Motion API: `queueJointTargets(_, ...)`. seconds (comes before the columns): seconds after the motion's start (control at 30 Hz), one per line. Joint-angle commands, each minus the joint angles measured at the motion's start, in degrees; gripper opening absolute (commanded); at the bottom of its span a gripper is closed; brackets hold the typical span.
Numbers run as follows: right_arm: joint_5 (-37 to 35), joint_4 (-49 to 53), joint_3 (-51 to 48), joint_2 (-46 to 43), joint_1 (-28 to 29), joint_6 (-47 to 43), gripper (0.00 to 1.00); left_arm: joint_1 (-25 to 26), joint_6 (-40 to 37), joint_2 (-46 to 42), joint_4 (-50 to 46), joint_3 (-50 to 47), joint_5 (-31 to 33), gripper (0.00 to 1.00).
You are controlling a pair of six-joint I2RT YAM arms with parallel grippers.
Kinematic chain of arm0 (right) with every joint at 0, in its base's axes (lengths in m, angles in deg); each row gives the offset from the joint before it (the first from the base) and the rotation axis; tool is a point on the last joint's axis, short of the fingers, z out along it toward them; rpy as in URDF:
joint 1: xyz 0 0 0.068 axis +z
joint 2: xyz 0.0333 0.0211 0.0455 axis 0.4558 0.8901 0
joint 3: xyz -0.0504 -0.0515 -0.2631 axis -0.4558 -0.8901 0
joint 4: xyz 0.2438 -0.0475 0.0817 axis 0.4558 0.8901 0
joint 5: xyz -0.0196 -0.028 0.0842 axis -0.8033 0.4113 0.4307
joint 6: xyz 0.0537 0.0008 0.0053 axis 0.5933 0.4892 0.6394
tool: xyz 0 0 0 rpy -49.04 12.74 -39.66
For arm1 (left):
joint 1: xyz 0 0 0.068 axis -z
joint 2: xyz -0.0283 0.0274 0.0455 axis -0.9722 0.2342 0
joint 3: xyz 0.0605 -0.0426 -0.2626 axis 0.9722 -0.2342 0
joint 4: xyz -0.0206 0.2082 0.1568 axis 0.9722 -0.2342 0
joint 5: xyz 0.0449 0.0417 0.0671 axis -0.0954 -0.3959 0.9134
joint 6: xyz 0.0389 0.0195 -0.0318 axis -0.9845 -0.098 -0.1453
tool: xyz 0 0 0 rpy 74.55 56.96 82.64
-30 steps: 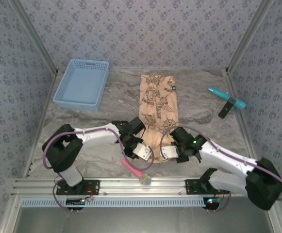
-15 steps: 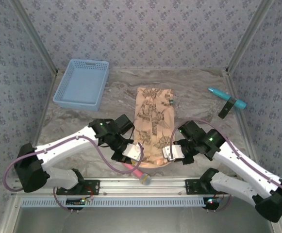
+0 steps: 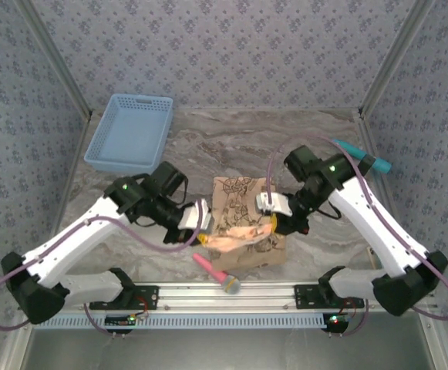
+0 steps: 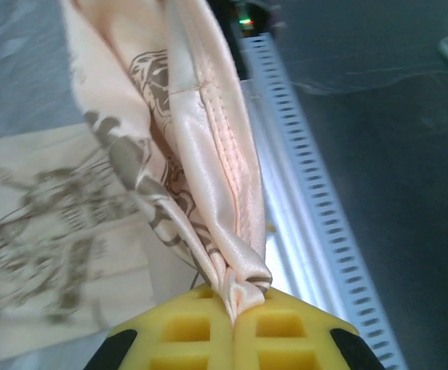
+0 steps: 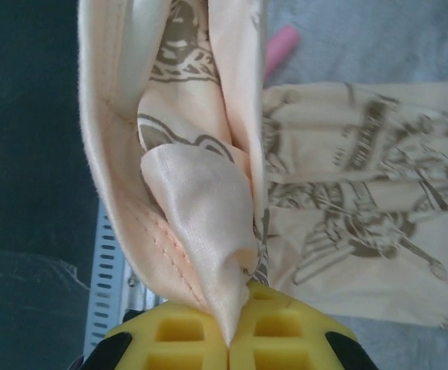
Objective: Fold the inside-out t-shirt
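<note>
The left gripper (image 4: 234, 307) is fully closed: its two yellow pads (image 4: 185, 327) meet, and a bunch of stitched hem is pinched between them. The right gripper (image 5: 230, 327) is in the same condition, closed tight on a gathered fold of the same cloth. Both hold the t-shirt (image 3: 235, 202), each at one end of one edge, and this edge hangs raised between them as a pale, shiny band above the rest of the cloth.

Under the band, the t-shirt lies flat on the marble table (image 3: 208, 146) as a compact rectangle, near the front and in the middle, between the two arms. The dark print is visible on the flat part, and the lifted part shows a paler side.

To my judgement, the folding is well on its way. The sleeves and sides seem already turned in, because no sleeve sticks out, and a cross fold is in progress. What is left is to lay the held edge down on the flat part, to let it go, and perhaps one more fold.

The blue basket (image 3: 131, 132) stands well apart at the back left, and a pink-handled tool (image 3: 214, 270) lies just in front of the cloth.
</note>
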State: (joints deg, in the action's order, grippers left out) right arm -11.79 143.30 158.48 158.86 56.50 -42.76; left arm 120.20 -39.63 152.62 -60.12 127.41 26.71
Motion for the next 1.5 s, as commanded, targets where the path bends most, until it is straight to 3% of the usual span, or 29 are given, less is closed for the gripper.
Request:
queueJointTargets(0.0, 1.30, -1.11, 3.19, 6.64, -4.15, -2.94, 0.00, -5.12, -7.28, 7.66, -1.46, 5.90, -2.85, 0.00)
queueJointTargets(0.37, 2.05, -3.44, 14.78, 24.72, -11.44, -6.46, 0.00, -13.75, -13.93, 34.48, -14.21, 30.45, -6.49, 0.00)
queueJointTargets(0.6, 2.01, -9.82, 18.66, 35.05, -15.05, -5.97, 0.01, -16.68, -11.10, 45.04, -12.03, 34.60, -8.61, 0.00)
queueJointTargets(0.63, 1.16, -13.35, 18.44, 36.49, -15.63, -4.47, 0.03, -17.19, -9.70, 46.66, -9.87, 34.81, -9.16, 0.05)
queueJointTargets(0.67, 0.93, -16.20, 18.11, 37.78, -16.07, -2.43, 0.06, -17.60, -7.09, 47.90, -6.67, 34.49, -9.35, 0.16)
queueJointTargets(0.7, 0.00, -21.80, 17.36, 39.07, -16.52, 0.35, 0.20, -18.24, -2.73, 49.23, -1.60, 33.97, -9.37, 0.37)
queueJointTargets(0.73, -2.69, -28.08, 16.78, 40.52, -16.51, 5.46, 0.26, -19.16, 1.23, 50.47, 3.62, 33.54, -9.69, 0.91)
queueJointTargets(0.77, -6.22, -33.38, 17.00, 42.03, -16.34, 11.39, 0.28, -20.36, 5.72, 51.76, 8.37, 33.57, -10.13, 0.99)
queueJointTargets(0.83, -15.11, -40.18, 18.64, 44.17, -16.29, 23.42, 0.37, -22.61, 19.86, 53.28, 19.49, 33.74, -8.84, 0.99)
queueJointTargets(0.9, -22.85, -43.06, 20.69, 44.70, -16.81, 32.81, 0.42, -24.45, 36.23, 53.08, 28.72, 34.18, -1.59, 0.99)
queueJointTargets(0.93, -23.83, -43.14, 21.19, 44.15, -16.98, 35.33, 0.45, -25.15, 41.61, 52.35, 30.49, 34.54, 2.36, 0.99)
queueJointTargets(1.03, -23.54, -48.00, 15.34, 38.00, -16.86, 37.63, 0.47, -26.26, 46.76, 48.78, 31.83, 33.32, 6.39, 1.00)
queueJointTargets(1.13, -23.24, -58.04, 4.72, 28.71, -16.96, 40.63, 0.49, -25.98, 49.61, 43.56, 35.62, 27.51, 5.11, 1.00)
queueJointTargets(1.2, -26.47, -62.45, -1.24, 22.90, -16.22, 42.28, 0.49, -24.67, 49.97, 39.59, 37.56, 22.29, 6.82, 0.99)
queueJointTargets(1.3, -37.14, -68.35, -10.30, 12.88, -12.46, 43.06, 0.51, -21.26, 50.56, 34.00, 37.86, 15.34, 10.36, 0.99)
queueJointTargets(1.33, -41.72, -70.43, -13.81, 9.34, -10.33, 42.94, 0.67, -19.81, 50.90, 31.66, 37.99, 12.73, 12.11, 0.99)
queueJointTargets(1.37, -45.70, -71.79, -15.98, 5.95, -8.72, 43.16, 0.99, -18.26, 51.15, 29.01, 38.03, 10.66, 14.24, 0.99)
queueJointTargets(1.47, -47.14, -68.44, -17.44, -1.62, -7.30, 51.31, 1.00, -13.24, 52.80, 21.23, 37.90, 6.46, 24.63, 0.99)
